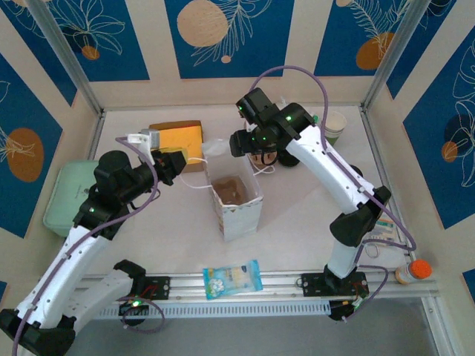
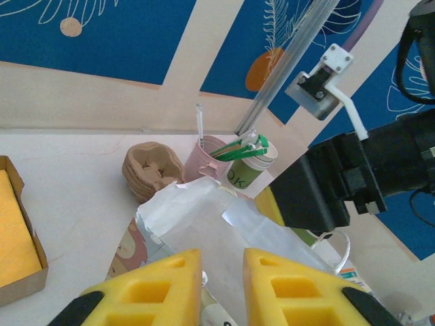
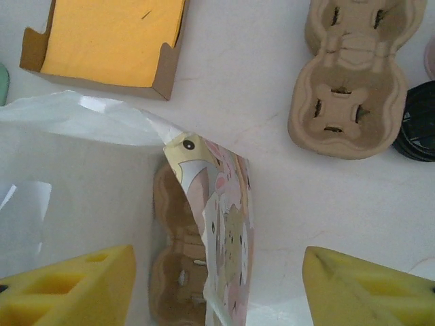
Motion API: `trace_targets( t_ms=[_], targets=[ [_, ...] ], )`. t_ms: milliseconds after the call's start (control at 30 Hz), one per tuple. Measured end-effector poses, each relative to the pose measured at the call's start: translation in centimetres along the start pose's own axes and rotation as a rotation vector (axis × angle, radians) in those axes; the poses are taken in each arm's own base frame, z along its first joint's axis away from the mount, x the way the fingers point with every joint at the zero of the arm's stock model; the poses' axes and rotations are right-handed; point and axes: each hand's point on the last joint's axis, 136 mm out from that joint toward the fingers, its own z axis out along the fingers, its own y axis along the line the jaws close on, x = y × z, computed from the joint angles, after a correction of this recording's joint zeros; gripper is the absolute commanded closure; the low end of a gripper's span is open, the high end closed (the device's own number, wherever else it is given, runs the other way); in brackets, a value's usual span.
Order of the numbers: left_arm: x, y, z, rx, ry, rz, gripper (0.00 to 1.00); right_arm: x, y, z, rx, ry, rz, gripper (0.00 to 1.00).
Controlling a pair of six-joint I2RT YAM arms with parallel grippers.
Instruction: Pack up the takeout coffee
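The takeout coffee [image 1: 335, 126] stands unpacked on the table's right side, at three o'clock from the paper bag [image 1: 237, 204], whose cord handle the left gripper [image 2: 222, 282] pinches narrowly, apparently to keep it open, while the right gripper [image 3: 221, 275] hovers wide and empty above the pulp carrier [image 3: 175, 272] lying inside.

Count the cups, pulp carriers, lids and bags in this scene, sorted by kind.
Paper bag: 1
Pulp cup carriers: 2, the second inside the bag
Paper cups: 3, a pink cup, a green patterned cup and the lidded coffee cup
Black lids: at least 3, one of them on the coffee cup
Total: at least 9
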Motion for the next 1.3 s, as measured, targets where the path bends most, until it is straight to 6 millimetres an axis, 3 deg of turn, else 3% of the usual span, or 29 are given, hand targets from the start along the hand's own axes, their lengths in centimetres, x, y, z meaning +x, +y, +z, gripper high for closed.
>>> trace_targets(
  t_ms=[133, 400, 533, 800, 1067, 1300],
  targets=[
    [0.0, 0.0, -0.1, -0.001, -0.001, 0.005, 0.73, 0.3, -0.6, -0.6, 0.036, 0.003, -0.007, 0.24],
    [0.0, 0.2, -0.1, -0.012, -0.001, 0.014, 0.51, 0.5, -2.4, -3.0, 0.105, -0.027, 0.003, 0.02],
    [0.1, 0.5, -0.1, -0.025, 0.0, 0.026, 0.46, 0.2, -4.3, -4.4, 0.133, -0.054, 0.04, 0.01],
    [1.8, 2.0, 0.2, -0.081, 0.039, 0.015, 0.41, 1.0, -11.1, -5.1, 0.239, -0.043, 0.175, 0.01],
    [2.6, 2.8, 0.2, -0.113, 0.061, 0.03, 0.39, 5.5, -19.4, -3.6, 0.345, 0.042, 0.377, 0.01],
    [2.8, 2.9, 0.3, -0.116, 0.066, 0.031, 0.38, 9.0, -25.2, -2.4, 0.407, 0.071, 0.574, 0.01]
  ],
)
